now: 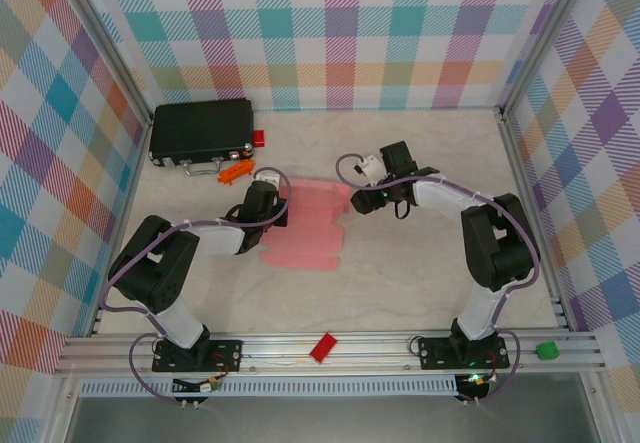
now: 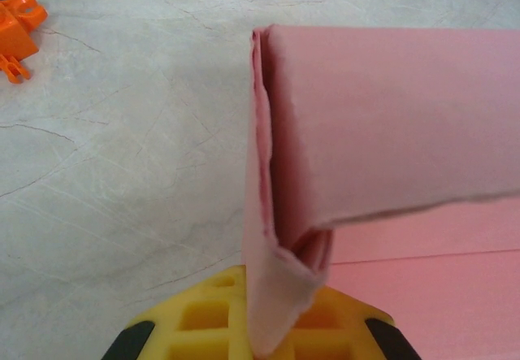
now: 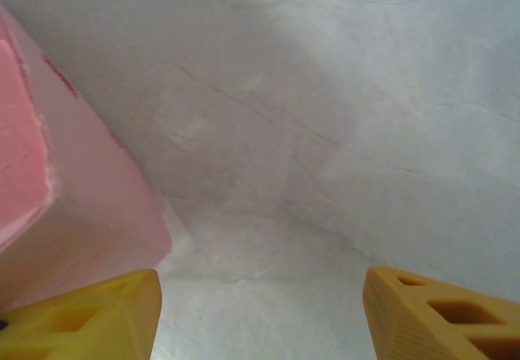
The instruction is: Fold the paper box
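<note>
Black case [image 1: 200, 131] sat shut. Paper box [image 1: 305, 238] ran roughly 7-to-1 o'clock, left claw [image 2: 260, 331] pinching its flap, right claw [image 3: 260, 311] apart.

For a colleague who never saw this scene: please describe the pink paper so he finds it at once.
Look at the middle of the table, nearer than the black case. There lies the paper box, a half-folded card sheet, one edge pinched by the left gripper. It alone is pale pink and paper-thin.
</note>
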Tool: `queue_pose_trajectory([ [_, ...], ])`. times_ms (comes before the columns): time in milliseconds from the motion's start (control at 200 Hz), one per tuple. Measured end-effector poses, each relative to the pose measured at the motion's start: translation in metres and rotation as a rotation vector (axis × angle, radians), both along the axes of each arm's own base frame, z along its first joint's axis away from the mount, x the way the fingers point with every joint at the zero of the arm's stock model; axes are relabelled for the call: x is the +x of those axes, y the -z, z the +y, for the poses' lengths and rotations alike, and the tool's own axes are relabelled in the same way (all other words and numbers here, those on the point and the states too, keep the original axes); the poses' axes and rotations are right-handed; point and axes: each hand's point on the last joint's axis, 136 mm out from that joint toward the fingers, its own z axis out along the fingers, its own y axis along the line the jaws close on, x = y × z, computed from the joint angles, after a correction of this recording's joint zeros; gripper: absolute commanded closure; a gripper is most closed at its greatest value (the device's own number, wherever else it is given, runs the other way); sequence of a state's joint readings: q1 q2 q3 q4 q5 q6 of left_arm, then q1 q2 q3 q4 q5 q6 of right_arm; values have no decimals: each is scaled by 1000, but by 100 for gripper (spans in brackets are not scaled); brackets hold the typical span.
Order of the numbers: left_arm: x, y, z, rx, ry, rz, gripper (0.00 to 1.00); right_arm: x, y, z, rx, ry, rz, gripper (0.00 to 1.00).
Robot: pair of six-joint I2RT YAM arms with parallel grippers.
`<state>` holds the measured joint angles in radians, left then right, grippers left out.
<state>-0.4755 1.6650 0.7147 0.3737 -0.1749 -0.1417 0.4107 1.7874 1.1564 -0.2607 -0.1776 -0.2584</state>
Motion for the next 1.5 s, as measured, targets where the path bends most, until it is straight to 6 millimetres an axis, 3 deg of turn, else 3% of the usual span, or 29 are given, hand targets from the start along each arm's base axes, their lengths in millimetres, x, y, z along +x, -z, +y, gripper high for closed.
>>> queue_pose_trajectory([
  [645,3,-2,-1,-24,-16,-10,95,-26,-6,41,40,-210,-7,49],
  [1035,2,1,-3,-30,-9,-2,95,-18,-17,57,46,-248,-48,52],
  [1500,0,1,-6,-45,8,8,95,-10,-12,70,63,-197,-53,56],
])
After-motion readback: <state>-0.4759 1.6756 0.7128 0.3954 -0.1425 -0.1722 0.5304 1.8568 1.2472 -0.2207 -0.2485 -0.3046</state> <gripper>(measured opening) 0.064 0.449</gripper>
